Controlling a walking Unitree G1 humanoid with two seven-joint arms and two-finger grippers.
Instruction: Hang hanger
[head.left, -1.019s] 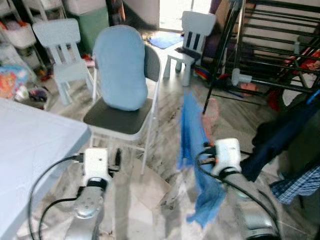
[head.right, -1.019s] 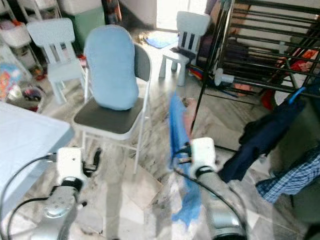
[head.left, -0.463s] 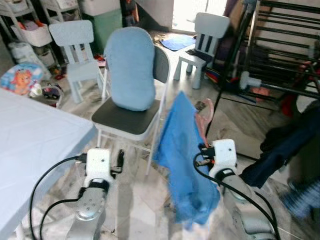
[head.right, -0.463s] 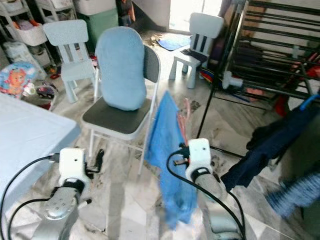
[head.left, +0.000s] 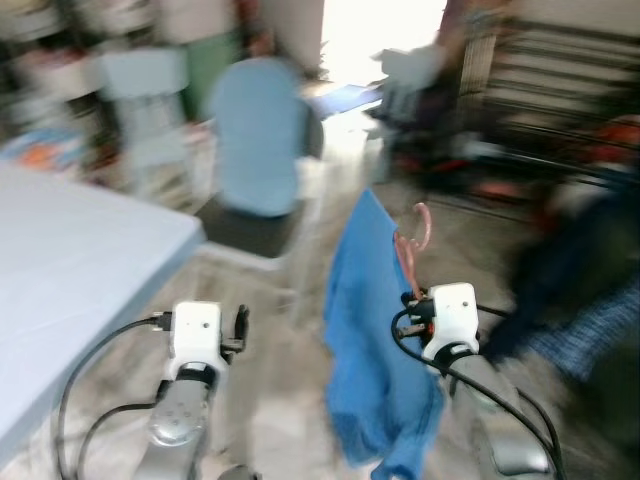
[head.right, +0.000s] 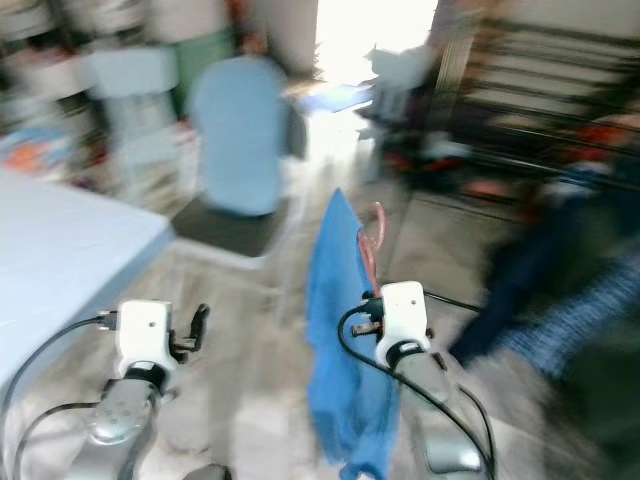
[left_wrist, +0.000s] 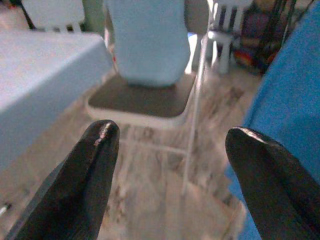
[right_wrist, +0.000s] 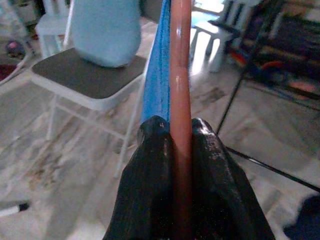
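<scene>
Right gripper (right_wrist: 181, 131) is clamped on a pink hanger (right_wrist: 180, 65), both black fingers (right_wrist: 152, 150) pressed against its bar with no gap showing. From the head views, that gripper is raised in front of the robot, right of centre, with the hanger's hook (head.left: 421, 222) standing upright above the white wrist housing. A blue garment (head.left: 367, 340) hangs from the hanger and drapes down just beside the right arm, on its inner side, its lower edge reaching toward the bottom of the frame.

Left gripper (left_wrist: 170, 145) holds nothing; its two fingers (left_wrist: 97, 150) stand wide apart. It is held low on the robot's left, near the edge of a pale blue table (head.left: 70, 260), and points toward a folding chair (left_wrist: 145, 102) with a dark seat and a light blue cushion (left_wrist: 147, 40) leaning on its backrest.

Beyond the chair, small white chairs (left_wrist: 222, 30) stand on the marbled floor (right_wrist: 85, 170). A dark metal rack (right_wrist: 280, 45) stands to the robot's right. Head views are heavily blurred; finer detail of the background cannot be told.
</scene>
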